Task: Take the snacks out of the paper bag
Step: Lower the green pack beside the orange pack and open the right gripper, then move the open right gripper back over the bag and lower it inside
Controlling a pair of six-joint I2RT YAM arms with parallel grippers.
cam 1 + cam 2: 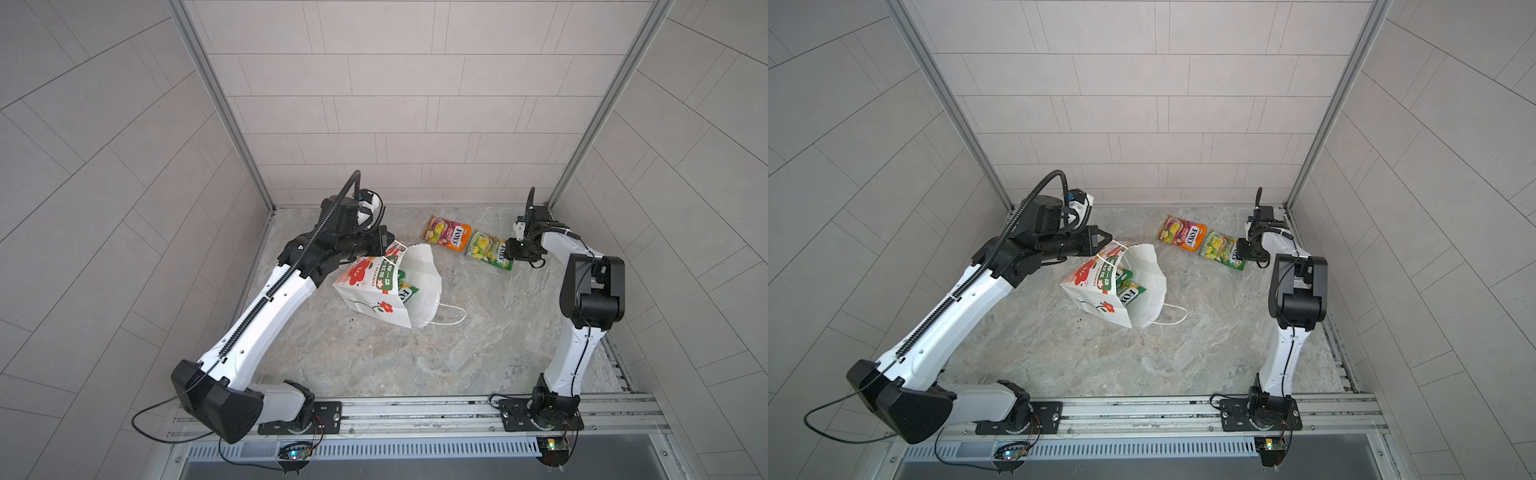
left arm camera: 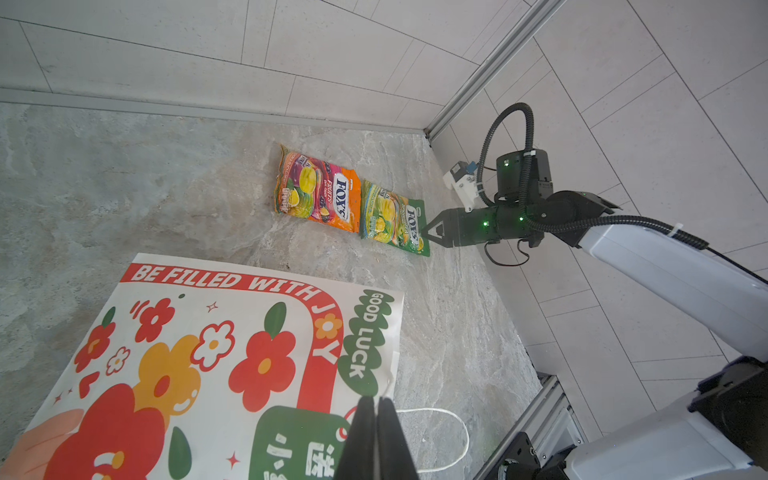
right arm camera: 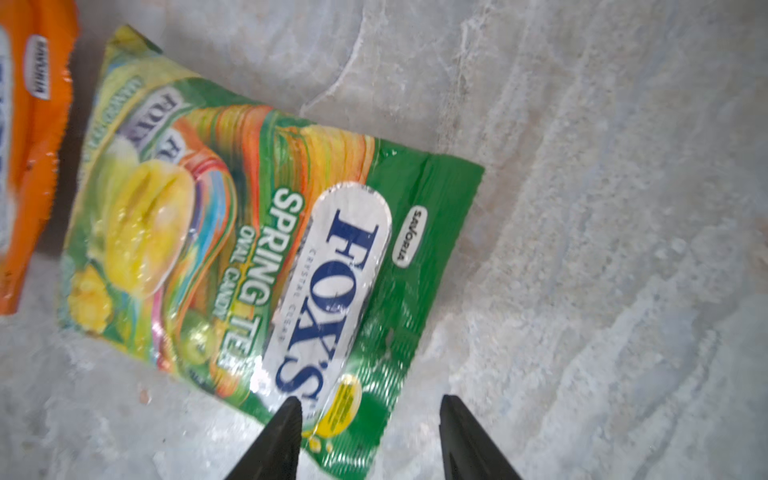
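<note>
The right gripper [image 3: 370, 398] is standing with its jaws apart just over one end of a green packet [image 3: 257, 249]. This packet is lying flat on the table [image 1: 374, 365], and nothing is pinching it. Just beside it, near the back wall, an orange packet [image 1: 446, 232] is lying flat too. So two snacks are already sitting outside the paper bag [image 1: 374, 305], well apart from it.

The left gripper [image 1: 384, 245] is pressing its jaws together at the upper edge of the bag's mouth, where the white cord handle [image 2: 419, 411] is running. I am judging that it is holding the bag there. The bag is lying on its side with the mouth turned toward the right arm. Inside the mouth two more green packets [image 1: 1128, 291] are showing. Others may be hiding deeper, but this I cannot tell.

I am judging the task as only partly done. The packets inside are waiting to be pulled out, one at a time.
</note>
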